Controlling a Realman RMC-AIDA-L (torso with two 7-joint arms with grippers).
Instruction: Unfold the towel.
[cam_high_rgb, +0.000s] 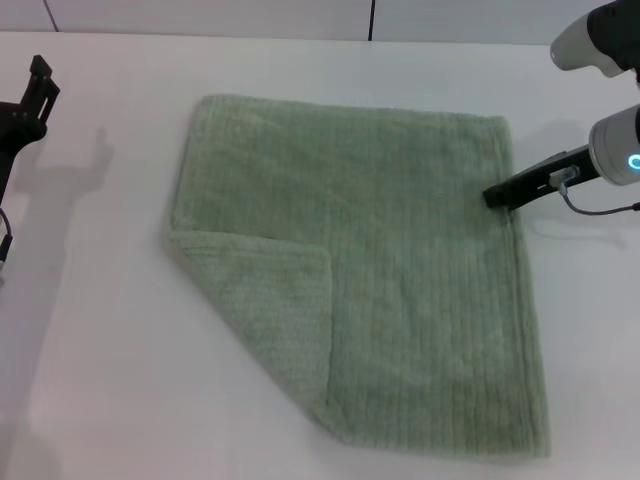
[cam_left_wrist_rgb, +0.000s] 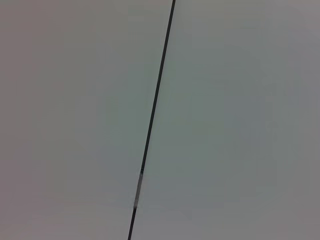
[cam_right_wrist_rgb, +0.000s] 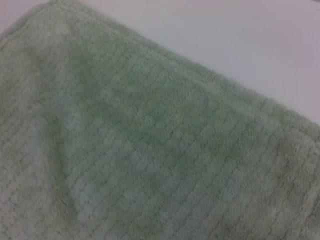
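The pale sage-green towel lies flat on the white table. Its near-left corner is folded over onto the cloth as a triangular flap. My right gripper is low at the towel's right edge, its dark tip touching or just above the hem. The right wrist view shows the ribbed towel close up, with bare table beyond its edge. My left gripper is held off the towel at the table's far left.
The white table surrounds the towel on all sides, with wide bare room to its left. A dark seam runs in the wall panels behind. The left wrist view shows only a pale surface with a dark seam.
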